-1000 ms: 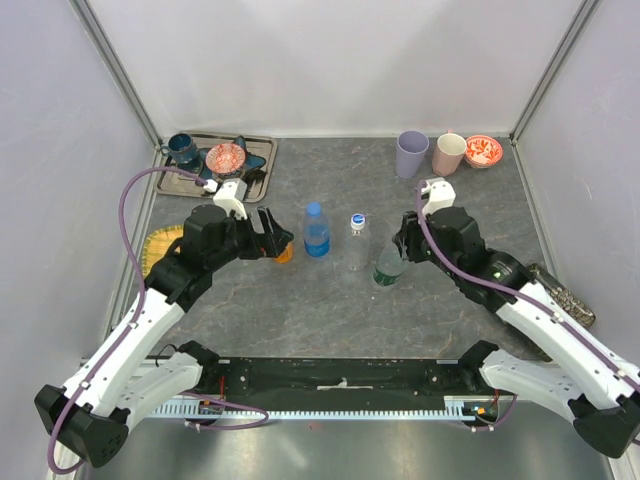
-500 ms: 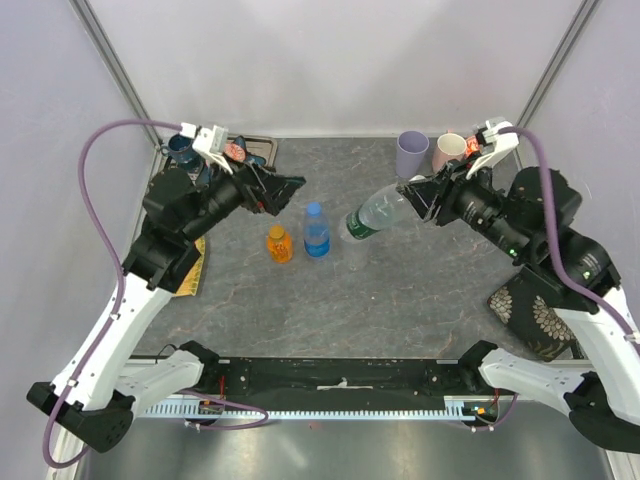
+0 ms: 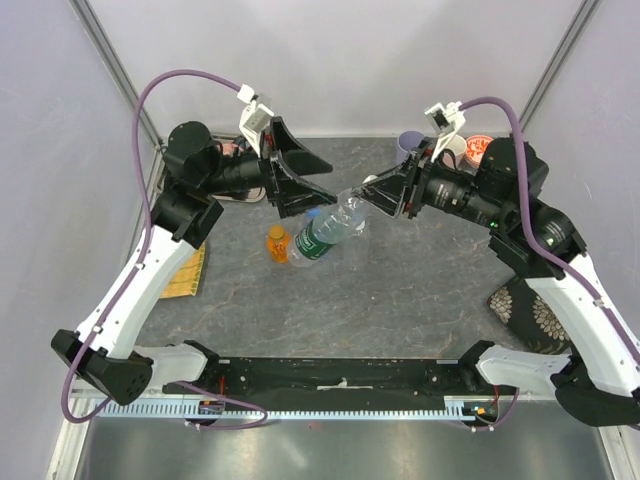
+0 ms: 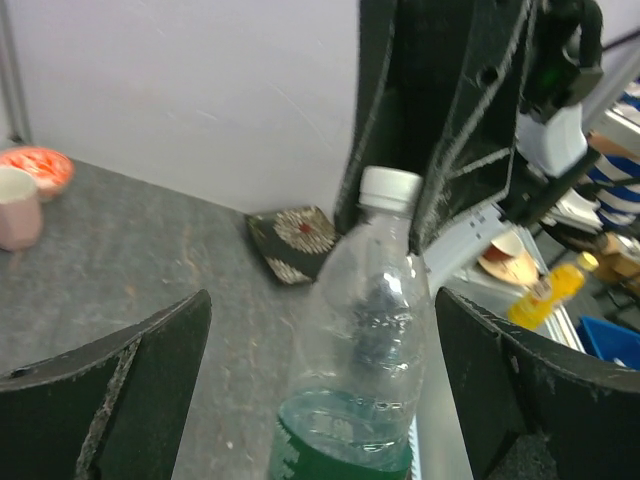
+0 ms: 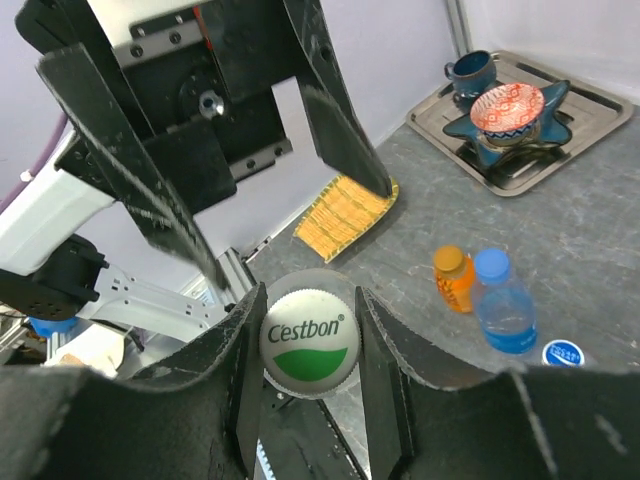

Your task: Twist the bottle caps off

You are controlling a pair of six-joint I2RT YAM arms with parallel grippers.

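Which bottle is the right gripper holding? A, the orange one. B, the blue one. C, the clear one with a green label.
C: the right gripper clamps the green-labelled clear bottle at its cap end, while the orange bottle and blue bottle stand on the table.

A lab test cell; plain white panels (image 3: pixel 350 60) on metal posts (image 3: pixel 112 62) enclose a grey tabletop (image 3: pixel 400 310); a mounting rail (image 3: pixel 340 385) edges it.
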